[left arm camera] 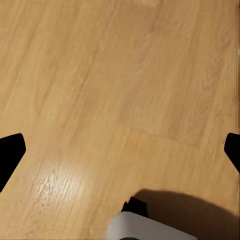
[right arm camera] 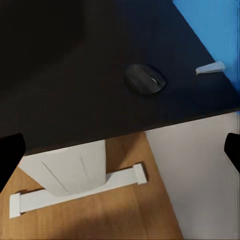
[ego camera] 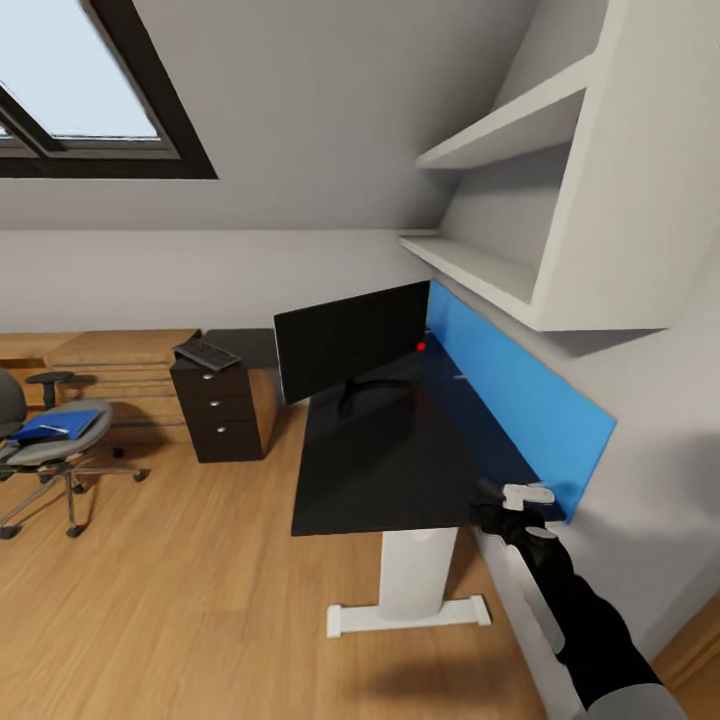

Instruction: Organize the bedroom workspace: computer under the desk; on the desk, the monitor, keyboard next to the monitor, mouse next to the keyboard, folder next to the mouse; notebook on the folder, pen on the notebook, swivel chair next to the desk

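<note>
Mouse (right arm camera: 145, 80) on desk (right arm camera: 75, 75) (near edge) — right gripper (right arm camera: 120, 150) spread above

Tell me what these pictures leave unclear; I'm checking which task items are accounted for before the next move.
- Mouse: in the head view the right arm hides that desk corner.
- Swivel chair: cut off by the head view's edge.
- What lies on the folder: too small to identify.
- Space under the far end of the desk: hidden by its top.
- Both jaws: only dark tips at the wrist views' edges.

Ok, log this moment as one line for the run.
right hand: open above mouse | monitor: on desk | folder: on swivel chair
</note>
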